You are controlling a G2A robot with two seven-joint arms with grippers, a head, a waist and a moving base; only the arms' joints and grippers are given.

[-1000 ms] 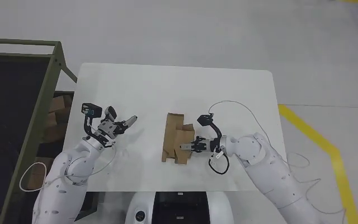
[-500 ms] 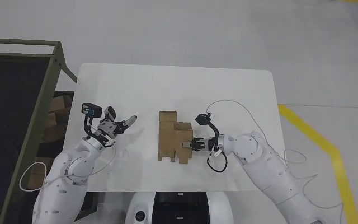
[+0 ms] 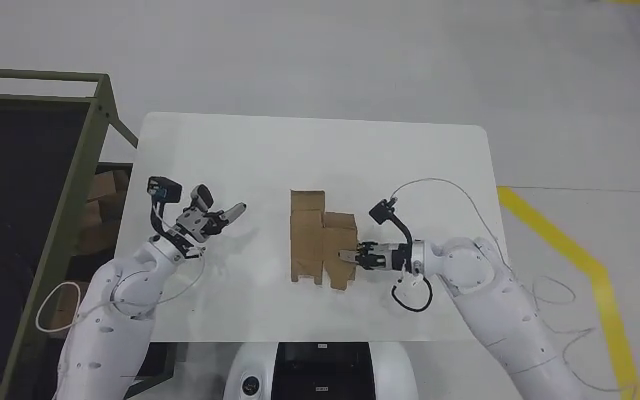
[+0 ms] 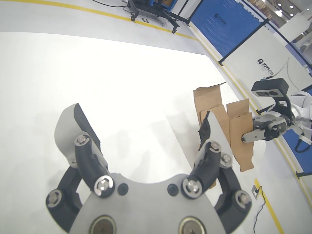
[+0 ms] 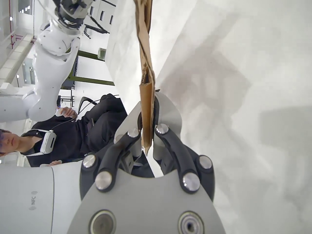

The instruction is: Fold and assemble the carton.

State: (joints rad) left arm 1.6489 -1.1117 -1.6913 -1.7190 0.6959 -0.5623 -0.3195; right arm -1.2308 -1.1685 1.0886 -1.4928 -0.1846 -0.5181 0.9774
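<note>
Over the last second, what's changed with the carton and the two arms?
The right gripper, open at first, closed on the flat carton, then drew it back toward its own side, keeping its grip. The left gripper stayed open above the table, apart from the carton.

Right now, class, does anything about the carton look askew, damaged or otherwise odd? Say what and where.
No damage shows. The carton, over the middle of the table, is not yet folded: it is flat, pinched at one edge by the right gripper, with its flaps stepped unevenly. The left gripper is open, apart from it.
</note>
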